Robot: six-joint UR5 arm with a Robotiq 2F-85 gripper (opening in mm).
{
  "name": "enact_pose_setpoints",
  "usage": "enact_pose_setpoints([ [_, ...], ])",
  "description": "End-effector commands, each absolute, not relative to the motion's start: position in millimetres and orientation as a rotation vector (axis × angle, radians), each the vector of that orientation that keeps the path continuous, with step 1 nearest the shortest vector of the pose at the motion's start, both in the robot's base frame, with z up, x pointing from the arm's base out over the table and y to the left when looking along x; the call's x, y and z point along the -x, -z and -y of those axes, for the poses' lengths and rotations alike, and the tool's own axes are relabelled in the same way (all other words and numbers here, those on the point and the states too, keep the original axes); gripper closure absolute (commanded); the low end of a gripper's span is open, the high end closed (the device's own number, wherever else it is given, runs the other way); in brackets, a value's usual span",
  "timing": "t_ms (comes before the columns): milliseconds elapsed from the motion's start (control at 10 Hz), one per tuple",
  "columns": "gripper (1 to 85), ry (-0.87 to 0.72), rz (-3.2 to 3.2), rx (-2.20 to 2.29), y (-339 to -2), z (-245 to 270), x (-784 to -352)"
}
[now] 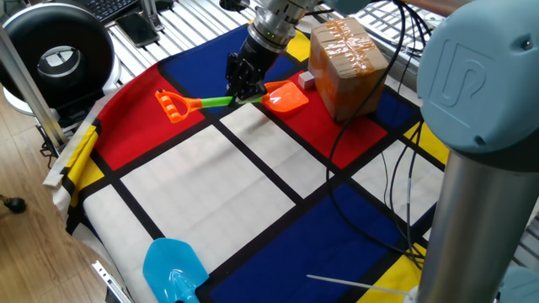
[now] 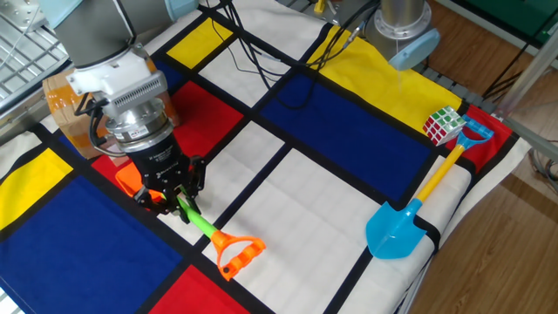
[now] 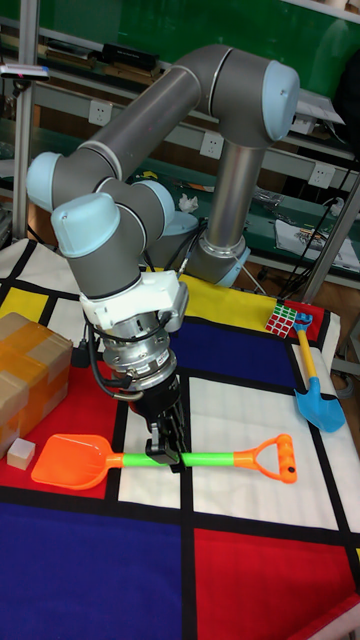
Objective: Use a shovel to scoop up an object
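Note:
My gripper [image 3: 168,452] is shut on the green shaft of the shovel [image 3: 215,461], close behind its orange blade [image 3: 75,462]. The shovel is held nearly flat above the checked cloth, its orange loop [image 3: 278,460] pointing away from the box. The object, a tiny tan cube [image 3: 20,453], sits just beyond the blade's tip, against the foot of the brown box. In one fixed view the gripper [image 1: 242,91] holds the shovel [image 1: 285,98] and the cube [image 1: 305,80] shows beside the blade. In the other fixed view the gripper [image 2: 174,205] hides much of the shovel [image 2: 235,255], and the cube is partly hidden.
A big brown taped cardboard box [image 1: 345,67] stands right behind the cube. A light blue shovel [image 2: 397,231] and a Rubik's cube [image 2: 443,125] lie at the far corner of the cloth. Cables [image 1: 396,194] trail over the cloth near the arm's base.

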State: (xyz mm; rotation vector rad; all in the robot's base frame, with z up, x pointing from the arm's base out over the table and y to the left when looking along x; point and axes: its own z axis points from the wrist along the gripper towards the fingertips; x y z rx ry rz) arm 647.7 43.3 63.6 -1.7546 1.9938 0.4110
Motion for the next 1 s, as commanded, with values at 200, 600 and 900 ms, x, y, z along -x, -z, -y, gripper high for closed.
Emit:
enact_pose_setpoints([
  [200, 84.7, -0.411, -1.964, 1.817, -60, -26, -638],
  [600, 84.7, -0.391, -1.978, 1.821, -56, -19, -639],
  [900, 84.7, -0.361, -1.987, 1.835, -54, -13, -641],
])
